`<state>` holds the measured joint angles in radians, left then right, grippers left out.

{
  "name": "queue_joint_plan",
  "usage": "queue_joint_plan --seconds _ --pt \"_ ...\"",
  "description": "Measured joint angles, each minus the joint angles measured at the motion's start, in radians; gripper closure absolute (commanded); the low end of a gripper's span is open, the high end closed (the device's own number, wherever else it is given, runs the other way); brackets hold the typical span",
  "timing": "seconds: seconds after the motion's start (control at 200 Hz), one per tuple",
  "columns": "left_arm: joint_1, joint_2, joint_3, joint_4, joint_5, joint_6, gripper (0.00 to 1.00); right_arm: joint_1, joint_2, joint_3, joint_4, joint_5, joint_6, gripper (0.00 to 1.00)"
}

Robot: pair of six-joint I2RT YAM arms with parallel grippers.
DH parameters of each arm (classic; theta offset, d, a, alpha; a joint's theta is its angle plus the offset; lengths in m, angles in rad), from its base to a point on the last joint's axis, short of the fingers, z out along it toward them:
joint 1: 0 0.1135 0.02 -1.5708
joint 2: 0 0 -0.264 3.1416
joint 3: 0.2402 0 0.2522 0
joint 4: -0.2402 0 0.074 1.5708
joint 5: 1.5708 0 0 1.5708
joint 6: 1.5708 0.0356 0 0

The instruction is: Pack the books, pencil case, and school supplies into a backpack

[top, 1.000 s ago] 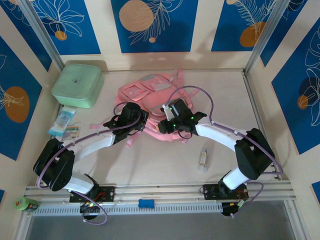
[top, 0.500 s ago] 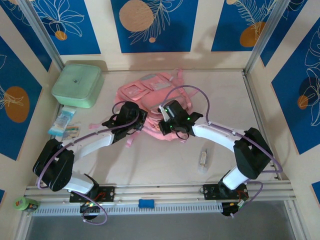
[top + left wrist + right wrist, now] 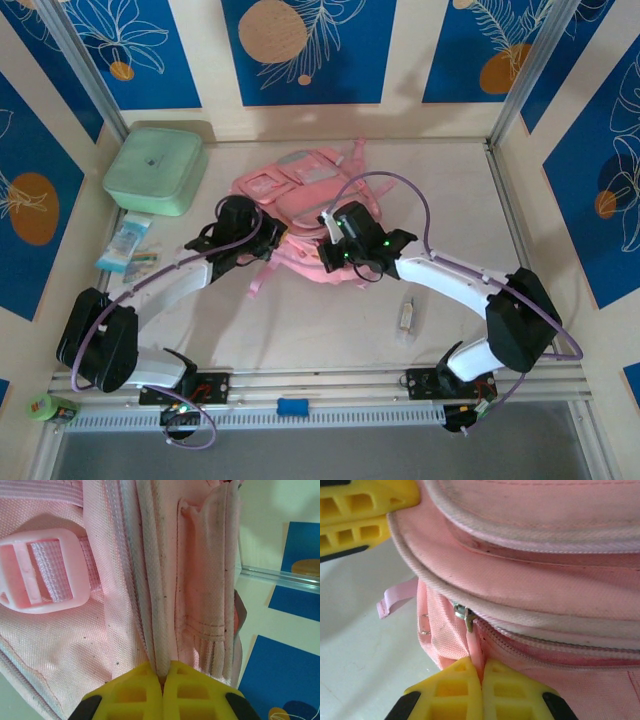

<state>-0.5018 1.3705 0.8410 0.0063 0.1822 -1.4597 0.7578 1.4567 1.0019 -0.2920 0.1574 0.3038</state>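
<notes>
Evidently the left gripper (image 3: 162, 680) is clamping the backpack (image 3: 290, 180) at eight o'clock, bracing it; the right gripper (image 3: 481, 674) is pinching the zipper pull (image 3: 474, 650).

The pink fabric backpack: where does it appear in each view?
Top external: pink fabric backpack just above the picture's centre.
Left wrist: it covers most of the frame.
Right wrist: upper and right areas.
Shared landmark: its pale piped edge, pinched in the left gripper jaws.

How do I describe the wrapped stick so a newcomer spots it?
Find the pink backpack mid-table. Toward the near edge, to its right, lies a slim stick in a clear wrapper, alone on the tabletop. The pale blue packets at far left are wider.
</notes>
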Motion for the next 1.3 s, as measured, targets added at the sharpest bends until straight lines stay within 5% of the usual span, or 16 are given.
queue_joint_plan --seconds 0.29,0.58,0.75,1.166,1.301 --pt "0.004 0.0 0.0 -0.023 -0.011 0.017 1.0 0.068 0.084 0.145 -0.168 0.085 0.082 0.84" --pt "0.018 0.002 0.0 -0.023 -0.037 0.023 1.0 0.049 0.135 0.193 -0.238 0.072 0.124 0.78" --pt "0.018 0.004 0.0 -0.023 -0.038 0.027 1.0 0.047 0.135 0.199 -0.239 0.04 0.122 0.76" --pt "0.02 0.011 0.0 -0.013 -0.045 0.025 1.0 0.032 0.135 0.198 -0.111 0.023 0.104 0.44" --pt "0.027 0.025 -0.002 0.013 -0.045 0.021 1.0 0.023 0.13 0.193 -0.058 0.015 0.1 0.42"
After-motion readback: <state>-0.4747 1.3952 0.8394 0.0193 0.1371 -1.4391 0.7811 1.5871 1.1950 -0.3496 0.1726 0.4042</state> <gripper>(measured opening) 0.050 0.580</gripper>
